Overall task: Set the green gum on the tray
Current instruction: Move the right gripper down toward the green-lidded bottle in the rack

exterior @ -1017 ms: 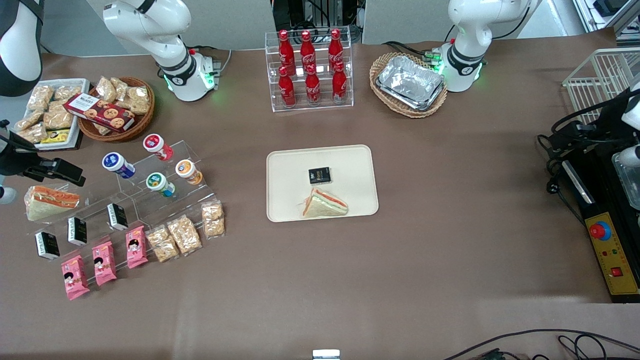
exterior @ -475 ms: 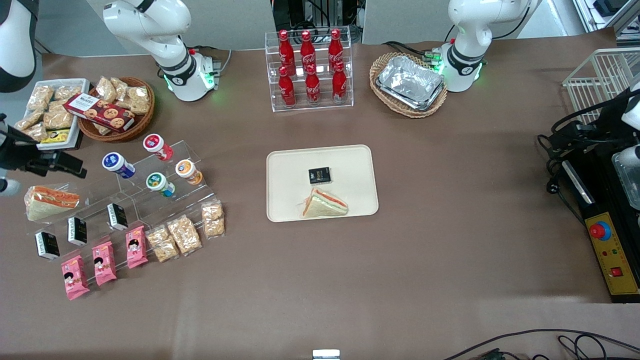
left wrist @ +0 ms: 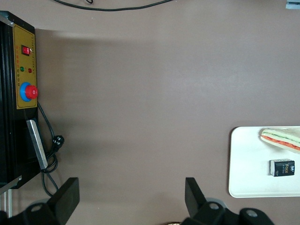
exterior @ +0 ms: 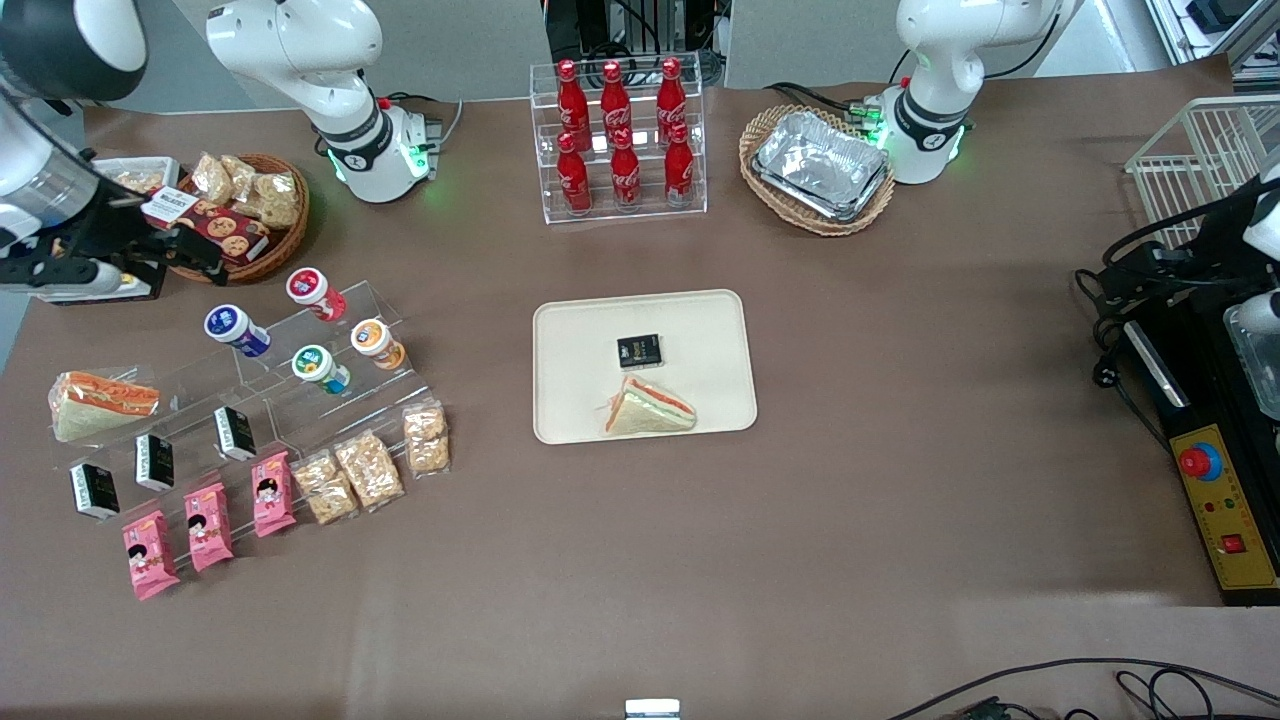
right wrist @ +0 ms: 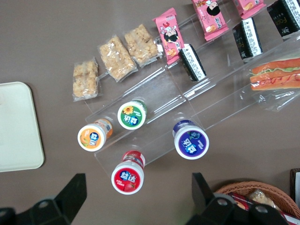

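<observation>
The green gum (exterior: pixel 313 364), with a green-rimmed white lid, lies tilted in a clear acrylic rack (exterior: pixel 300 400), beside the orange-lidded canister (exterior: pixel 371 338). It also shows in the right wrist view (right wrist: pixel 132 115). The cream tray (exterior: pixel 700 330) sits mid-table and holds a sandwich (exterior: pixel 648 408) and a small black box (exterior: pixel 638 350); its corner shows in the right wrist view (right wrist: pixel 16 126). My gripper (exterior: pixel 185 250) hovers open and empty above the table by the wicker basket, farther from the front camera than the rack. In the right wrist view the gripper (right wrist: pixel 138 183) hangs over the red-lidded canister (right wrist: pixel 126 177).
The rack also holds a blue-lidded canister (exterior: pixel 229 323), black boxes, pink packets and snack bags. A wrapped sandwich (exterior: pixel 100 400) lies on it. A wicker snack basket (exterior: pixel 240 215), a cola bottle stand (exterior: pixel 620 140) and a foil tray in a basket (exterior: pixel 820 165) stand farther back.
My gripper has moved away from the front camera, from above the wrapped sandwich to beside the wicker basket, and a little toward the gum rack. Nothing else moved.
</observation>
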Motion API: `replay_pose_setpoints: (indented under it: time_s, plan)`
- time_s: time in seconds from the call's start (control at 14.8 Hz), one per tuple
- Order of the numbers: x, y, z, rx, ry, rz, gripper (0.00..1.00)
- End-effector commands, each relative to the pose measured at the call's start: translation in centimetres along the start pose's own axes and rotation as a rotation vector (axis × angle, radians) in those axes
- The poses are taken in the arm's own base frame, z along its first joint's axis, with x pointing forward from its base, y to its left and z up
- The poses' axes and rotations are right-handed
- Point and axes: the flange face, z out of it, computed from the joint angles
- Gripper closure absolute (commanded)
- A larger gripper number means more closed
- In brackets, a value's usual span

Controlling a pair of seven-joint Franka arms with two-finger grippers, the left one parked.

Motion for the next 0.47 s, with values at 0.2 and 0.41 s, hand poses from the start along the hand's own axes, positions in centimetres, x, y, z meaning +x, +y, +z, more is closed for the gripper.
replay_pose_setpoints:
  time_s: [0.2,0.41]
  plan:
    - [0.9,-2.4,2.2,-0.016,0.060,-0.009,0.00]
    - [1.6,-3.0,6.1,-0.022,0.060,-0.020,0.00]
